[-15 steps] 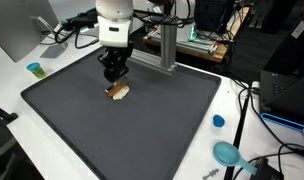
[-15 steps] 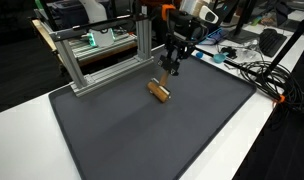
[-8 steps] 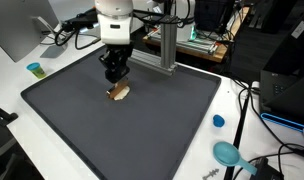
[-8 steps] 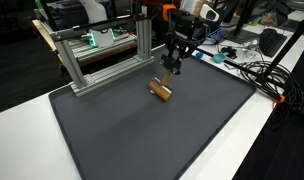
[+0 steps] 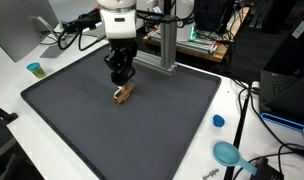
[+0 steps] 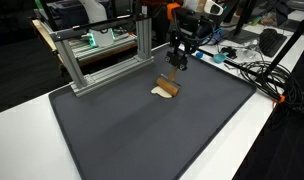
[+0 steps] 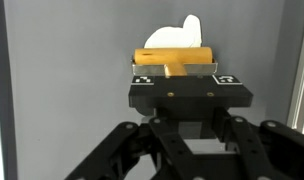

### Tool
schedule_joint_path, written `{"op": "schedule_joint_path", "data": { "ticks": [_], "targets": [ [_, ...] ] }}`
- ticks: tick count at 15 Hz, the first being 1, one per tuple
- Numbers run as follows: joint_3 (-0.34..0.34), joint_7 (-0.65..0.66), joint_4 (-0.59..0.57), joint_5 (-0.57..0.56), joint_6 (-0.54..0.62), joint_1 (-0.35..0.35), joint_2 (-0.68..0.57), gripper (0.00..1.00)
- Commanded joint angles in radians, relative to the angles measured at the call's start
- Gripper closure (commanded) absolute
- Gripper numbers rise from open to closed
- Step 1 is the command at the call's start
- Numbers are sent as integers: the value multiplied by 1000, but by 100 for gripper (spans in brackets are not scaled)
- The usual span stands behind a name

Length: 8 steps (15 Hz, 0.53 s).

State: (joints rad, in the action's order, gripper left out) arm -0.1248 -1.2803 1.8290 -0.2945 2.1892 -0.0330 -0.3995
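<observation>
A small tool with a wooden roller lies low over a flat white piece of dough on the dark mat (image 5: 142, 135) in both exterior views (image 5: 124, 93) (image 6: 169, 90). My gripper (image 5: 120, 80) (image 6: 177, 68) points straight down directly over it and appears shut on its short stem. In the wrist view the wooden cylinder (image 7: 172, 54) lies crosswise just beyond my fingertips (image 7: 182, 72), with the white dough behind it. The contact itself is partly hidden by the gripper body.
An aluminium frame (image 5: 167, 50) (image 6: 102, 60) stands at the mat's back edge. A small yellow tub with a blue lid (image 5: 34, 69), a blue cap (image 5: 218, 121) and a teal scoop (image 5: 228, 153) lie on the white table. Cables (image 6: 257, 70) run beside the mat (image 6: 142, 135).
My gripper has shifted slightly sideways and turned. The wooden tool has moved and rotated with it.
</observation>
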Motion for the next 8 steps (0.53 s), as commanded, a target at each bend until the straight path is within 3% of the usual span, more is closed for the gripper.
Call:
{"op": "schedule_joint_path", "data": {
  "ticks": [1, 8],
  "targets": [
    [-33, -86, 17, 115, 73, 36, -61, 79],
    [-53, -186, 16, 249, 63, 49, -50, 79]
  ]
}}
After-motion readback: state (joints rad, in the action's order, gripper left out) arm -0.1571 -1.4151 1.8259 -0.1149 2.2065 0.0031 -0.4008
